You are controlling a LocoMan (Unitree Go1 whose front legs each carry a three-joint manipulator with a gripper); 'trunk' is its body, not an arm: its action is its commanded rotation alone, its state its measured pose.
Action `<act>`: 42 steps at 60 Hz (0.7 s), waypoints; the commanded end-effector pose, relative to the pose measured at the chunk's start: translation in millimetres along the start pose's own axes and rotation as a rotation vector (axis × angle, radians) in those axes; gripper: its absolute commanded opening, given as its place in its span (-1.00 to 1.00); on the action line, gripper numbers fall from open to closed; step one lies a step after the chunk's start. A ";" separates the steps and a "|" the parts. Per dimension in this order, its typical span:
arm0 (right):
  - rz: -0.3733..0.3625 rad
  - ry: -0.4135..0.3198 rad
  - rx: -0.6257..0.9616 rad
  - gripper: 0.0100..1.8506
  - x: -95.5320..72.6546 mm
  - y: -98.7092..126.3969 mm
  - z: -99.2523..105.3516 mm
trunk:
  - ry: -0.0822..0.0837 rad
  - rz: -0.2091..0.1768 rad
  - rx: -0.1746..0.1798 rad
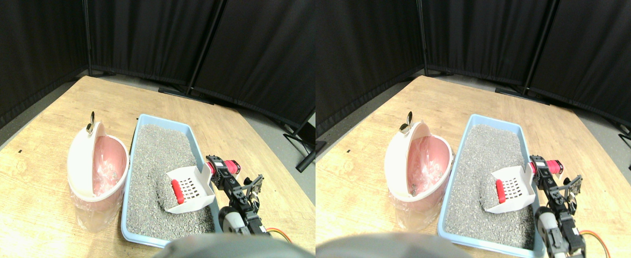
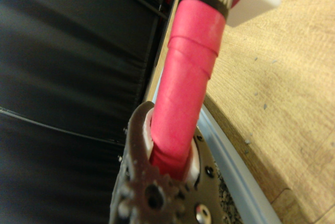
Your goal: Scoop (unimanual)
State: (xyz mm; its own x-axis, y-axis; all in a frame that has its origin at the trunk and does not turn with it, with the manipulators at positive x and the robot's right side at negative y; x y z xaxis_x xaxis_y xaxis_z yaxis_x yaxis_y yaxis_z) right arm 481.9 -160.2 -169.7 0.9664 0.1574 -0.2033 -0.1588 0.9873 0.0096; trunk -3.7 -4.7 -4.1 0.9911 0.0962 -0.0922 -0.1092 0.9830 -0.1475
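Tall black fabric curtain panels (image 1: 251, 48) enclose the space on the far side and the left, hanging in soft vertical folds and joined by thin dark metal poles (image 1: 206, 43). Flat black feet (image 1: 178, 92) of those poles rest on a pale grey floor (image 1: 272, 126). In front lies a broad light wooden board (image 1: 36, 161) with visible grain, its far edge angled toward the curtains. Even, bright light falls from above, washing out the wood near the bottom left.

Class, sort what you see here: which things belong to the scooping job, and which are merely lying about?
Job: white scoop with pink handle, held in the pincer; red piece in the scoop; blue litter tray; pink bin.

Lying about: black curtain panels; wooden board.
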 end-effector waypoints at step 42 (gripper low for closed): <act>0.006 -0.214 0.490 -0.95 -0.3 -5.6 67.9 | -0.007 0.008 -0.026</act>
State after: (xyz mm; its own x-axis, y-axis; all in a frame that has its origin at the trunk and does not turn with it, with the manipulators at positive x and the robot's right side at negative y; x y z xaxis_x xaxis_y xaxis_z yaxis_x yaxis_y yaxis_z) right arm 493.2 -171.1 -118.2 0.9910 0.1146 -0.0690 -0.0749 0.9027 0.4236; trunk -0.2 -4.6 -3.6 0.9918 0.0898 -0.0909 -0.1023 0.9843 -0.1439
